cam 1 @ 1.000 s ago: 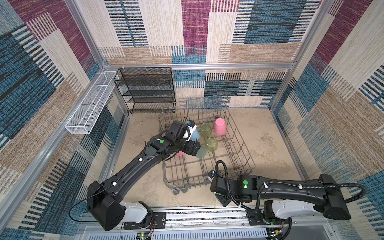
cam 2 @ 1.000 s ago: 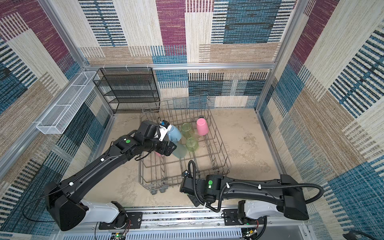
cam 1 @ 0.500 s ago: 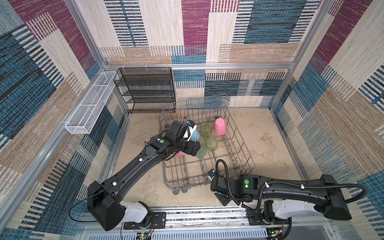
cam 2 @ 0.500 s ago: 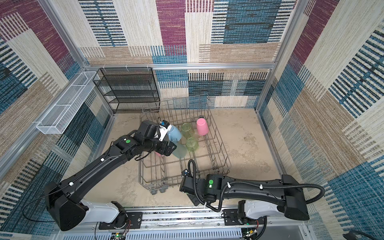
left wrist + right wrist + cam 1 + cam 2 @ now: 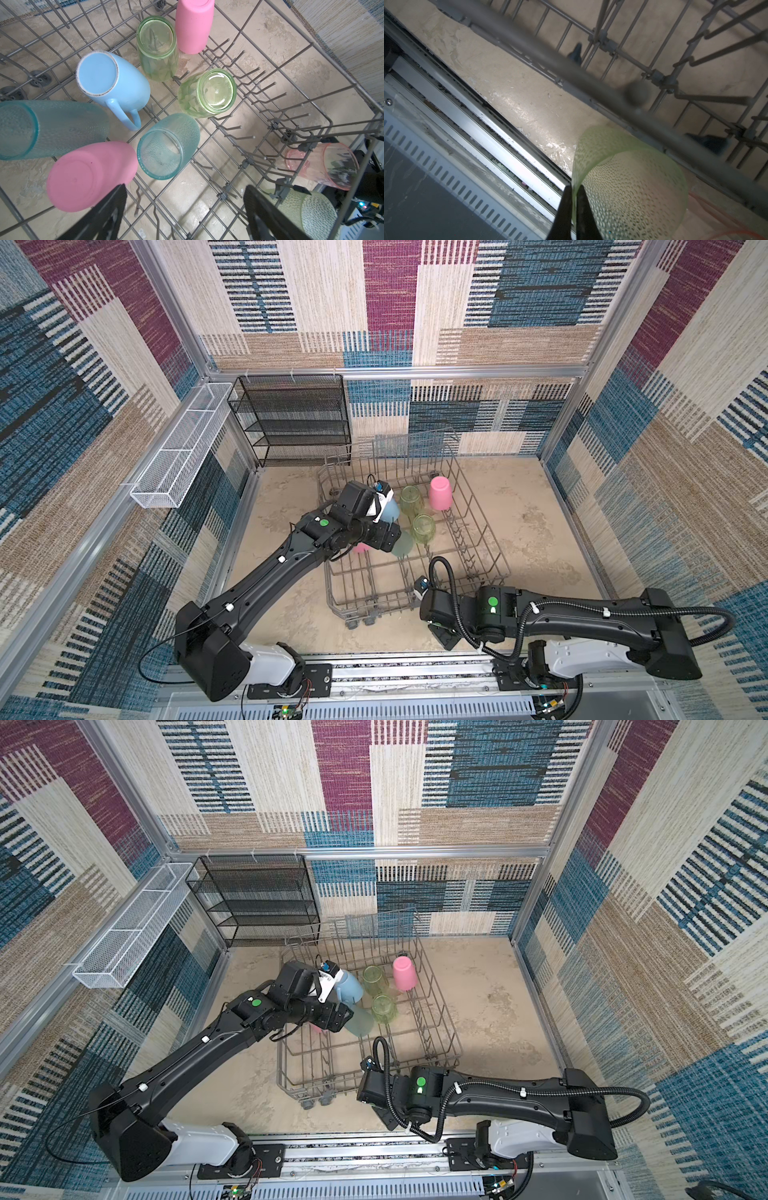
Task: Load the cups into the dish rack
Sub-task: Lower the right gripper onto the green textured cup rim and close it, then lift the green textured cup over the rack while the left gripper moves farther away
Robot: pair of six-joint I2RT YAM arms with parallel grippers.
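Note:
The grey wire dish rack holds several cups upside down: a pink one, two yellow-green, the light-blue mug, two teal and a second pink. My left gripper hangs open over them, holding nothing. Outside the rack's front right corner, my right gripper is shut on the rim wall of a dimpled yellow-green cup. A pink-orange cup lies on its side beside it. In both top views the right wrist hides these two cups.
A black mesh shelf unit stands at the back left. A long white mesh basket hangs on the left wall. The rack's front bar runs just above the held cup, and the metal base rail lies close on its other side.
The right gripper's jaws have closed onto the yellow-green cup's wall. The right arm has shifted only slightly. The left arm has not moved.

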